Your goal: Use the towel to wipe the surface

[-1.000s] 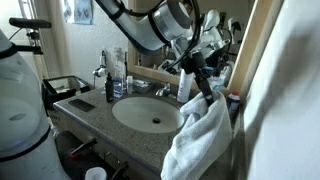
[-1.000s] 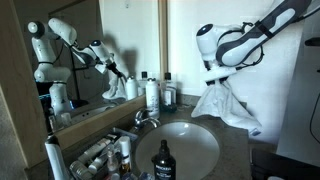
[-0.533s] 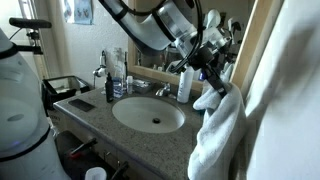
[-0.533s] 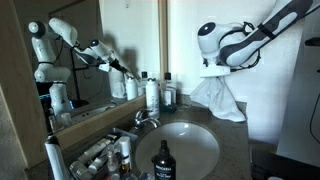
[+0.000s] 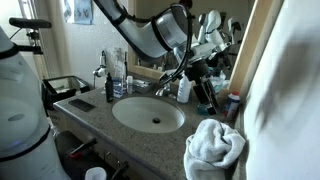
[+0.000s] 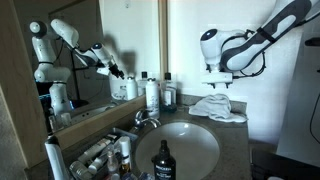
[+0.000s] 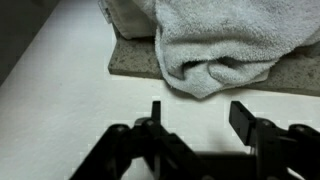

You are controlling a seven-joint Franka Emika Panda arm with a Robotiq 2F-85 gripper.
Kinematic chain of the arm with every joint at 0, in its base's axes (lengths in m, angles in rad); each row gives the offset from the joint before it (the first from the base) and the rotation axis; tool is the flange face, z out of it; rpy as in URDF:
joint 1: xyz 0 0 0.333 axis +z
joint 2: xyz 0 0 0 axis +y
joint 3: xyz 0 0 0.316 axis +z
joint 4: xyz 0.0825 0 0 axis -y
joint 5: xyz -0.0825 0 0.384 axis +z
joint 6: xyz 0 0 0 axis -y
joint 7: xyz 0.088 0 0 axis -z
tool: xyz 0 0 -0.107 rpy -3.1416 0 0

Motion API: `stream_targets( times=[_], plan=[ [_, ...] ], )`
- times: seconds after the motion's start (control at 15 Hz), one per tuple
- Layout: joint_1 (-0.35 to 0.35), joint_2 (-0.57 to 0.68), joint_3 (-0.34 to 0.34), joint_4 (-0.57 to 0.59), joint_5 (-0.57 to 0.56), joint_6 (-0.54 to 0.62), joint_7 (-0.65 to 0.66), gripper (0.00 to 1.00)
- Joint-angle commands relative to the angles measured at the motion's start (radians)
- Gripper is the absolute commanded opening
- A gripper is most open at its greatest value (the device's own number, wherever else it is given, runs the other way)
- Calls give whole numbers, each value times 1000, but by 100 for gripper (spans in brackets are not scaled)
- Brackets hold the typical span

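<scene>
The white towel [image 5: 215, 145] [image 6: 218, 107] lies in a crumpled heap on the speckled granite counter [image 5: 95, 108], at the corner beside the sink. My gripper [image 5: 205, 82] [image 6: 220, 82] hangs a little above it, apart from the cloth. In the wrist view the towel [image 7: 215, 45] drapes over the counter's edge [image 7: 135, 58]. The gripper [image 7: 200, 112] stands open below it there, with nothing between the two black fingers [image 7: 243, 118].
A white oval sink basin [image 5: 150, 113] [image 6: 188, 148] with a faucet [image 5: 160, 90] [image 6: 145, 118] fills the counter's middle. Bottles [image 5: 116, 80] [image 6: 152, 93] stand along the mirror. A black pump bottle [image 6: 162, 162] and toiletries sit at the near edge. A wall [image 6: 290, 90] rises beside the towel.
The jaws have opened and let go of the towel. It hung from the gripper before and now lies heaped on the counter. The gripper stays just above it.
</scene>
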Motion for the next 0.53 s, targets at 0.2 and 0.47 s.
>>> stream_targets(
  times=[0.2, 0.47],
  plan=[
    [50, -121, 1, -35, 386, 90, -247, 100],
    [111, -192, 58, -12, 661, 38, -485, 100]
  ],
)
